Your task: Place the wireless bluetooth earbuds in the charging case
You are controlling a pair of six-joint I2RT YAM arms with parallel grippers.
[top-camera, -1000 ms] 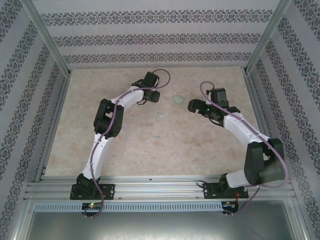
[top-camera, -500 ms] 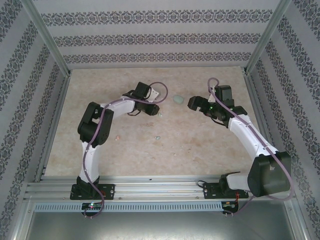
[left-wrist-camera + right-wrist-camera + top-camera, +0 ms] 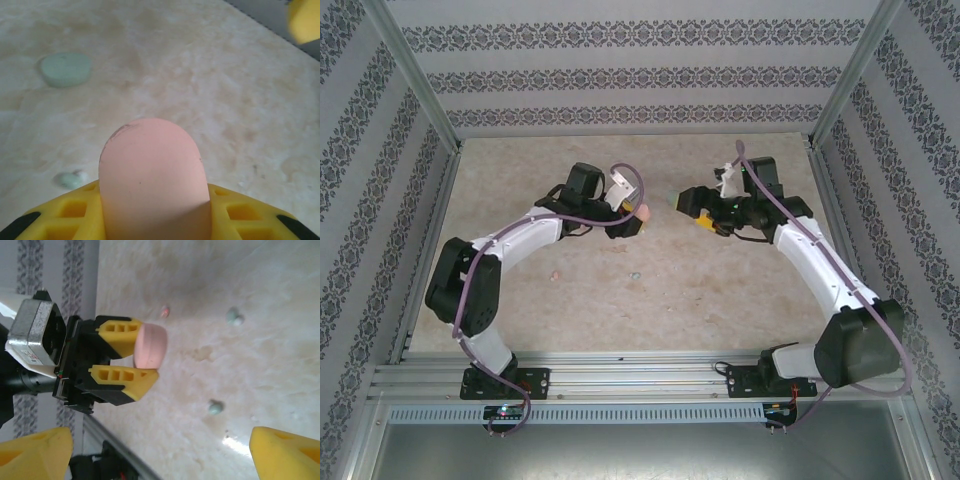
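Pink charging case (image 3: 149,346), clamped in the partly closed left claw (image 3: 144,357) clear of the surface (image 3: 260,330), is presented ahead of the wide-open, empty right claw (image 3: 160,450), likely for opening.

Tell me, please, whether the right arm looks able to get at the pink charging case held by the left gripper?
Probably yes: the right gripper is open and faces the pink charging case, which juts out of the left gripper, with nothing between them.
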